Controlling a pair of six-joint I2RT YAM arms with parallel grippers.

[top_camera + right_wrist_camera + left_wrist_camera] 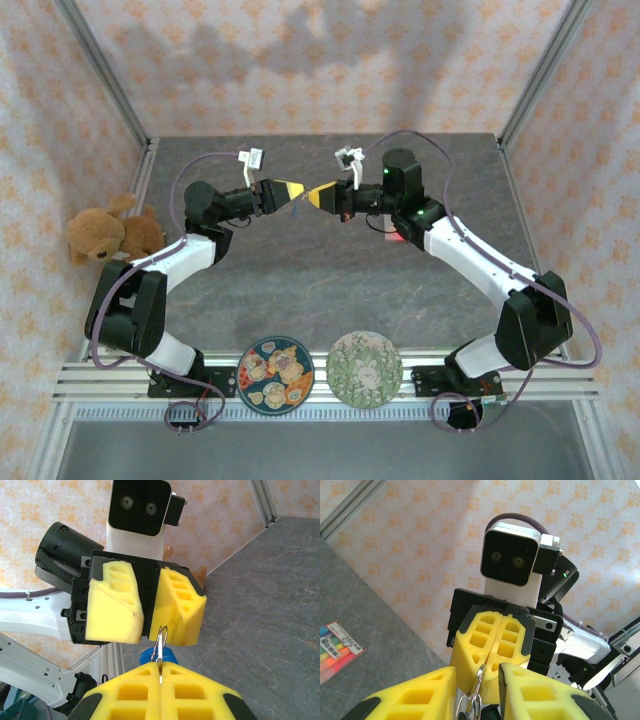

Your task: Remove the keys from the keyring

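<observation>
**Grey table, flowered walls: keyring held between two grippers**

Grey stone table is enclosed by walls papered with orange flowers. Over its far middle, the left gripper and the right gripper are seen tip to tip. The keyring is held between them. Its thin wire loop is pinched by the right gripper's yellow fingers, which are pressed together. The left gripper's fingers are set slightly apart with the rings in the gap; whether the rings are gripped cannot be told. A blue piece is seen just below the loop. A teddy bear is placed at the left edge. A dark plate and a green plate are set at the near edge. A marker pack is laid flat on the table.
</observation>
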